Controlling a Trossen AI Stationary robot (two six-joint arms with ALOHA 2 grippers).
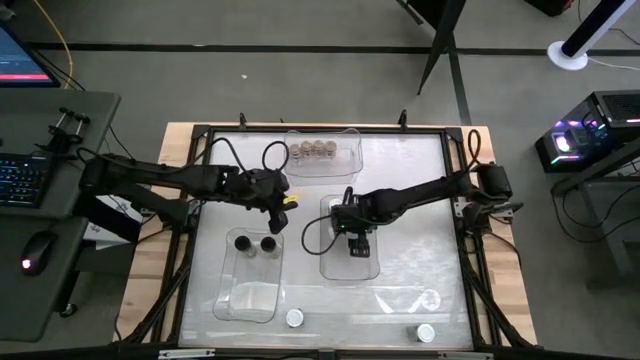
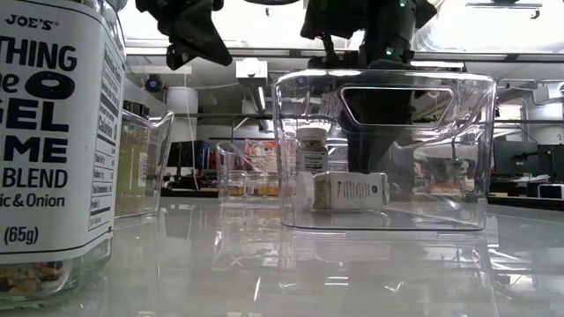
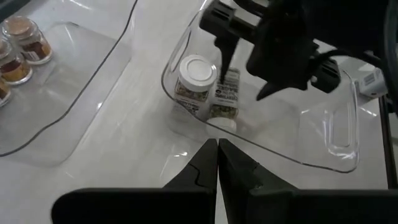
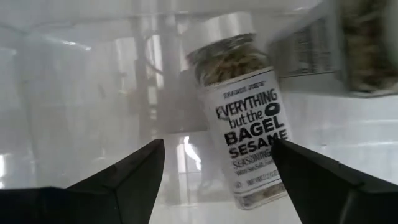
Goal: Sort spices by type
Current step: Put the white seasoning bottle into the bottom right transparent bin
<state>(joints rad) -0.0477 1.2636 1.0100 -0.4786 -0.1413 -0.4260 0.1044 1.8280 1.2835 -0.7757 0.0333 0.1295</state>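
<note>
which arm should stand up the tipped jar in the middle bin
Right. Its pincer is open inside the middle bin, just by the tipped jar. The left pincer is shut, outside that bin.

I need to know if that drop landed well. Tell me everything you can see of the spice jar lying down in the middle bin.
The lying jar is small, clear and square-sided, filled with pale speckled seasoning, with a white lid and a white label reading "Everything but the Bagel Sesame". It rests on its side on the floor of the clear middle bin, next to an upright white-lidded jar. The right hand hangs open above it, not touching.
</note>
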